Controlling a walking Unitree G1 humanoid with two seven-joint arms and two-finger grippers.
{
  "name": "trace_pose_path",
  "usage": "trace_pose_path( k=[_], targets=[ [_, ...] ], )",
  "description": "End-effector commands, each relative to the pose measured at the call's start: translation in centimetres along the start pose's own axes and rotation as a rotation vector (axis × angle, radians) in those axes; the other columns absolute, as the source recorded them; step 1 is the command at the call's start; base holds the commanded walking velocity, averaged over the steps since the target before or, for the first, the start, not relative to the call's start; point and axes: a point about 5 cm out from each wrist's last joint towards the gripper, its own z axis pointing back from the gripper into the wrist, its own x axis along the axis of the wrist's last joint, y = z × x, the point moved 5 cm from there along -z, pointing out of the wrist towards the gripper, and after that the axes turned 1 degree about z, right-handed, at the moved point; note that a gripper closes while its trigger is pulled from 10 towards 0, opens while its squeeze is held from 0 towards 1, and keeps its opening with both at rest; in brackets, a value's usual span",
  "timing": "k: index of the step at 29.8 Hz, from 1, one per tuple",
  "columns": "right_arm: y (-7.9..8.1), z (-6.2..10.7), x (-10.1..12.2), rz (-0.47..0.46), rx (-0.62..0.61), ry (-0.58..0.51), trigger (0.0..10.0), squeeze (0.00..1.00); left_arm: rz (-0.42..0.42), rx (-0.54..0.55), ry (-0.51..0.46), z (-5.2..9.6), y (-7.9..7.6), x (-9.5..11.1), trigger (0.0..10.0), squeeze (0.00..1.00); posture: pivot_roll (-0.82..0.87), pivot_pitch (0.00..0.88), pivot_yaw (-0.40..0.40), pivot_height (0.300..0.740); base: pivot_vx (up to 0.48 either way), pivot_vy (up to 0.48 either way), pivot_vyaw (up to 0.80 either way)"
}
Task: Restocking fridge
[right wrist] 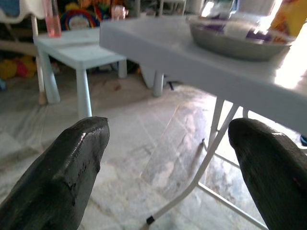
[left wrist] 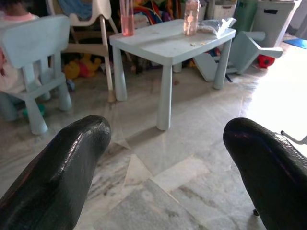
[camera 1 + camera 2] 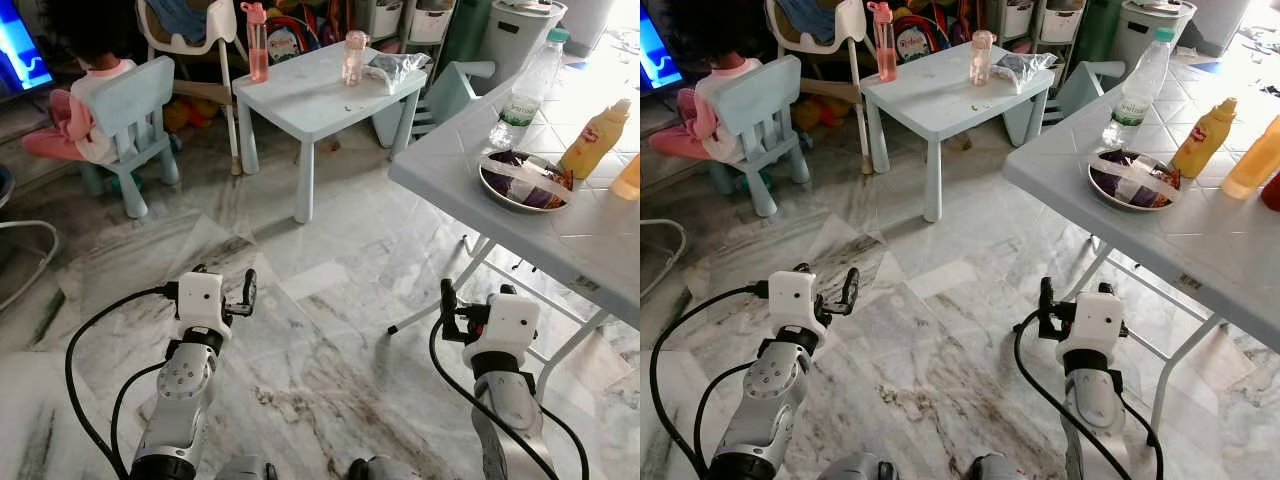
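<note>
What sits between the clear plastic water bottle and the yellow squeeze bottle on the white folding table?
A round metal bowl of dark wrapped items sits between and slightly nearer than the clear plastic water bottle and yellow squeeze bottle, per the right eye view.

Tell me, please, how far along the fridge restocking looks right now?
Nothing looks done. Both the left gripper and right gripper are open and hold nothing, above the floor. The water bottle, yellow bottle and metal bowl still sit on the white table, all left to stock.
</note>
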Motion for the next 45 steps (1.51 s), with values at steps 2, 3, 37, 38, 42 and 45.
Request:
trace_pose_path(
  k=[2, 3, 37, 38, 42, 45],
  targets=[
    [-0.1, -0.2, 0.0, 0.017, 0.003, -0.004, 10.0, 0.00, -0.013, -0.033, -0.008, -0.2, -0.4, 0.2, 10.0, 0.00, 0.06, 0.096, -0.027, 0.740, 0.000, 0.000, 0.00],
    [0.0, -0.3, 0.2, 0.025, 0.004, -0.014, 10.0, 0.00, -0.015, -0.042, -0.015, -0.3, -0.6, 0.3, 10.0, 0.00, 0.06, 0.096, -0.027, 0.740, 0.000, 0.000, 0.00],
    [3.0, -0.9, 7.5, -0.179, 0.118, -0.179, 10.0, 0.00, 0.145, -0.086, -0.095, -1.9, -2.4, 4.1, 10.0, 0.00, 0.03, 0.126, -0.032, 0.740, 0.248, 0.269, -0.65],
    [3.0, -0.9, 7.5, -0.158, 0.111, -0.177, 10.0, 0.00, 0.145, -0.087, -0.097, -1.8, -2.5, 4.3, 10.0, 0.00, 0.03, 0.127, -0.035, 0.740, 0.000, 0.000, 0.00],
    [3.0, -0.3, 7.0, -0.180, 0.115, -0.185, 10.0, 0.00, 0.138, -0.096, -0.101, -1.0, -2.9, 4.6, 10.0, 0.00, 0.04, 0.129, -0.036, 0.740, 0.000, 0.000, 0.00],
    [2.6, 0.4, 5.7, -0.118, 0.109, -0.142, 10.0, 0.00, 0.122, -0.107, -0.058, 0.2, -3.2, 3.1, 10.0, 0.00, 0.04, 0.141, -0.037, 0.740, 0.000, 0.000, 0.00]
  ],
)
